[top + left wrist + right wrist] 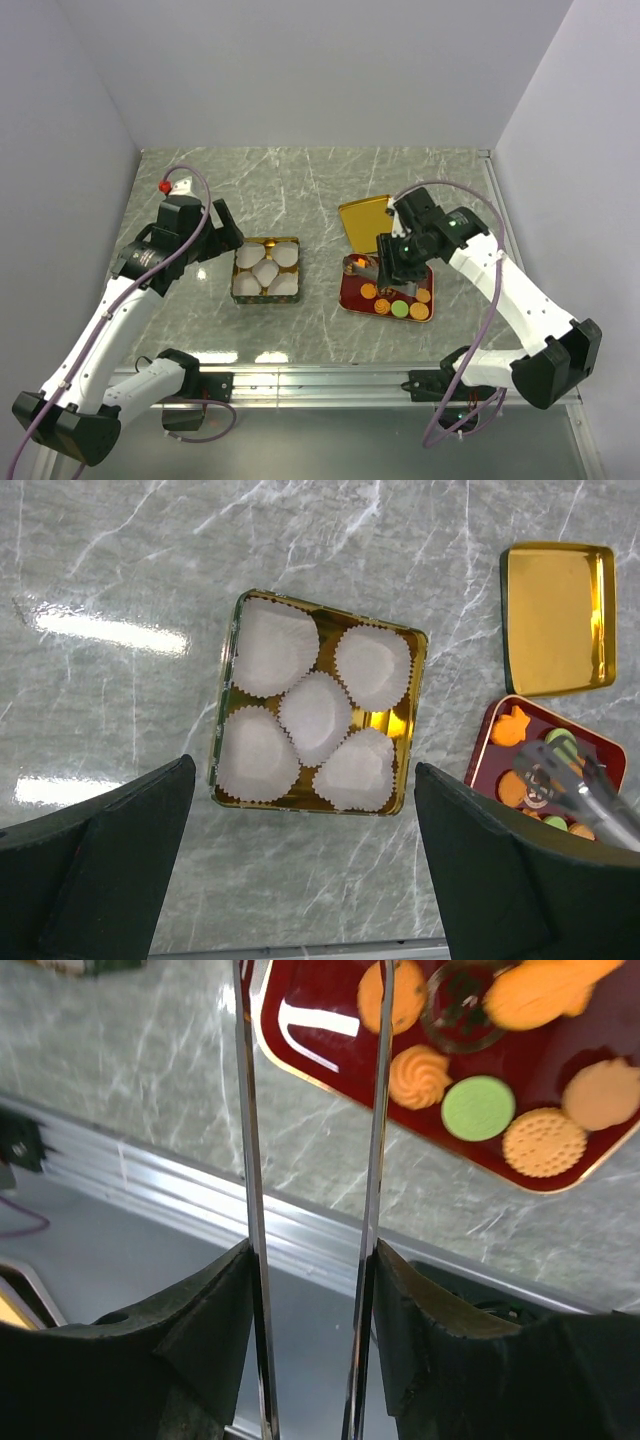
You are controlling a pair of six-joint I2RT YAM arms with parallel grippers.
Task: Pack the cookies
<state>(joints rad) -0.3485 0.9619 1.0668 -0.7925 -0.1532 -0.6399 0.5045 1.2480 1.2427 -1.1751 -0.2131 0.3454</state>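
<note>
Now | left fingers are held wide open above tin | tongs are gripped by right fingers, blades parted over cookies in red tray; right arm nearer.

This looks like a robot test lab, not a home. Two robot arms, the left arm and the right arm, are bolted to a metal rail at the near edge of a gray, stone-look table. Plain white walls box the table in on three sides, and purple cables run along the arms.
</note>
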